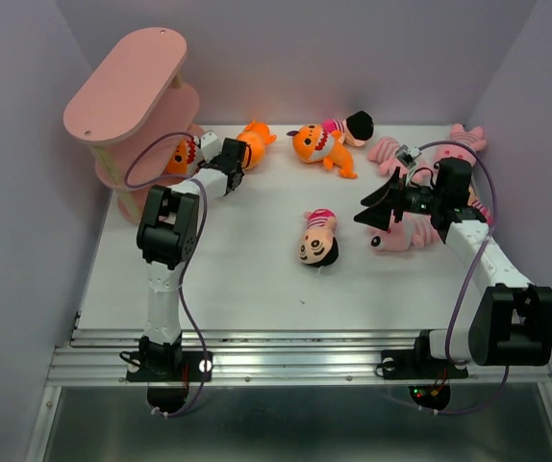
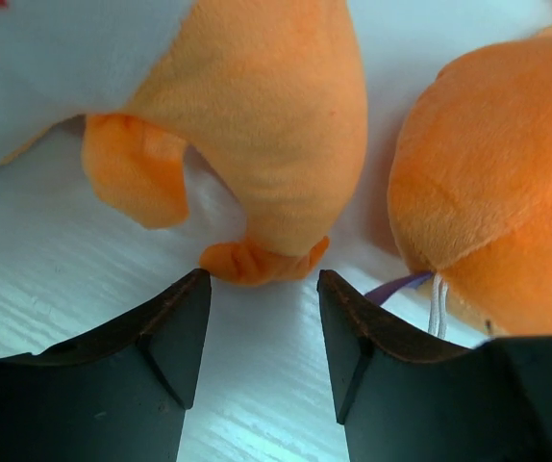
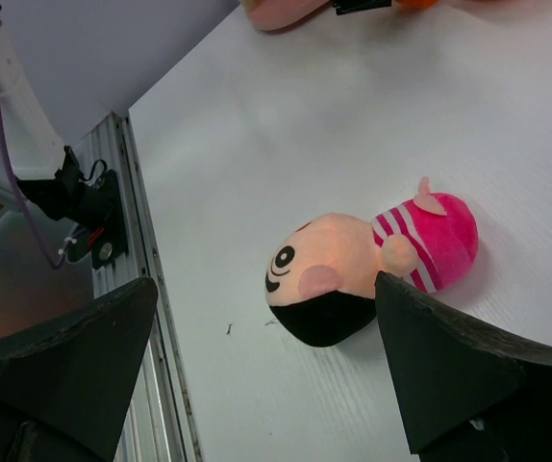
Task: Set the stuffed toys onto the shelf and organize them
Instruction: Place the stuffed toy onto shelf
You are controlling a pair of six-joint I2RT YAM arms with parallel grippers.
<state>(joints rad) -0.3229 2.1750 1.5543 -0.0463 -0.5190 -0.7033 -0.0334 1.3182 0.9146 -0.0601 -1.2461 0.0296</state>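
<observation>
The left gripper (image 2: 262,289) sits low over the tabletop (image 1: 257,279) with its jaws partly apart and nothing between them. The tail fin of an orange toy (image 2: 276,125) lies just ahead of its fingertips, touching neither. On that toy, up and to the left of the gripper, a red mark on a white patch is cut off by the frame edge and cannot be read. A second orange toy (image 2: 488,192) lies ahead and to the right of the gripper. A white thread (image 2: 438,306) hangs from its seam beside a purple strand (image 2: 396,286), and no tag on the thread shows.

The shelf (image 1: 127,82) stands just beyond and to the left of this gripper, close to the first orange toy. Whether they touch cannot be told.

The right gripper (image 1: 374,204) is raised with its jaws spread wide and holds nothing. From its wrist camera, a doll (image 3: 353,274) lies on its back on the tabletop below, framed between the two fingers, in a magenta and white striped top. Pink striped animals (image 1: 388,149) lie beyond this gripper, with another beside its arm.
</observation>
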